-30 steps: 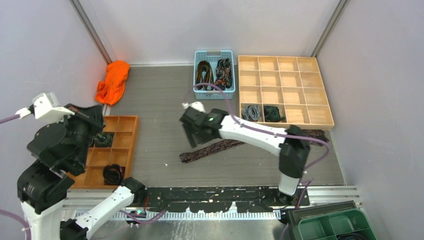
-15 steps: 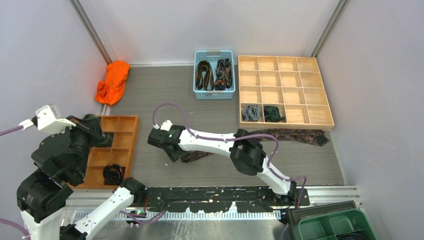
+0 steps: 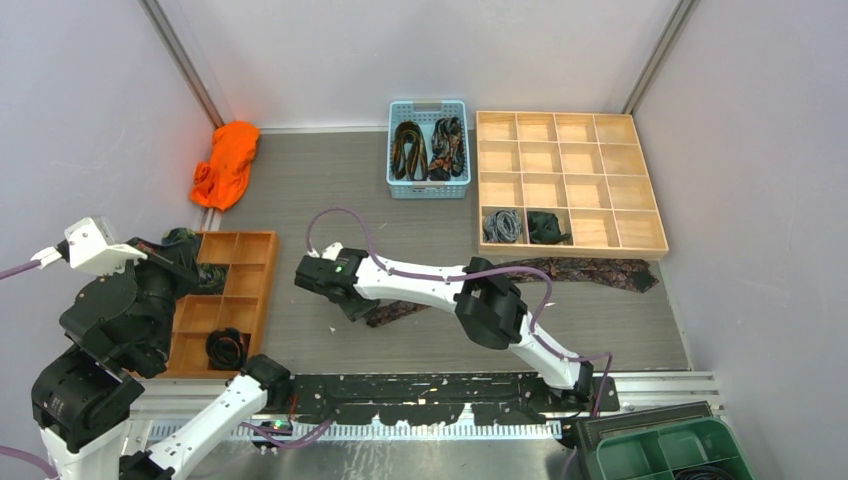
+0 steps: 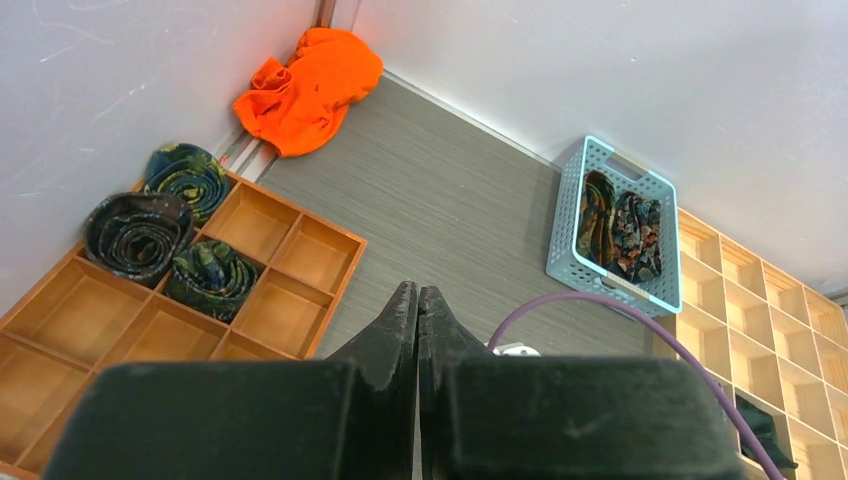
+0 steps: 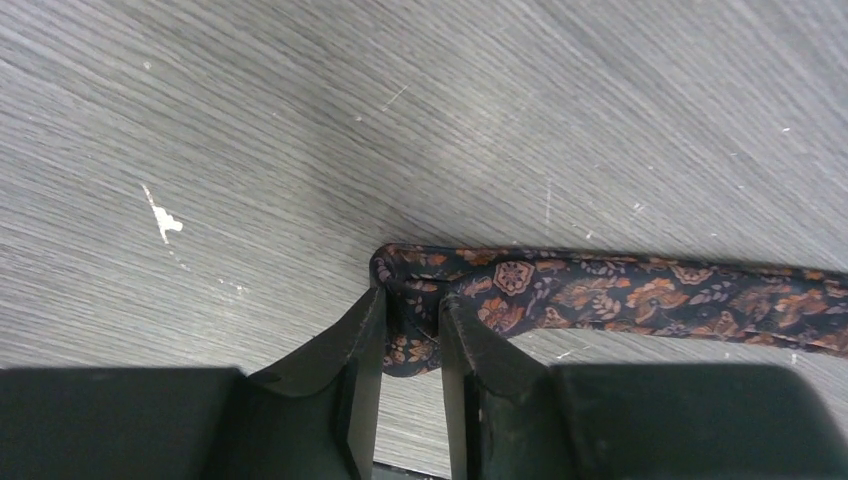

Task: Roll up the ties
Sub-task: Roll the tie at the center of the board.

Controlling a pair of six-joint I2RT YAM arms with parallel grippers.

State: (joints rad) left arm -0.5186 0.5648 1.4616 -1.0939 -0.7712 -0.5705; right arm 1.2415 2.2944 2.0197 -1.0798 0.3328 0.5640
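Note:
A long brown-maroon paisley tie (image 3: 590,270) lies flat across the table from the front centre to the right. My right gripper (image 3: 352,305) is at its narrow left end. In the right wrist view the jaws (image 5: 410,300) are closing on the folded tip of the tie (image 5: 620,290), low on the table. My left gripper (image 3: 182,258) is raised over the orange tray (image 3: 255,300); its fingers (image 4: 417,290) are shut and empty. Rolled ties (image 4: 137,232) sit in the tray's cells.
A blue basket (image 3: 428,150) with unrolled ties stands at the back. A wooden grid box (image 3: 570,180) at the right holds a grey coil (image 3: 503,225) and a green coil (image 3: 545,227). An orange cloth (image 3: 225,165) lies at the back left. A green bin (image 3: 670,450) sits at the front right.
My right gripper swept left from the table's middle to the tie's narrow end and is closing on it. The left arm shifted only slightly.

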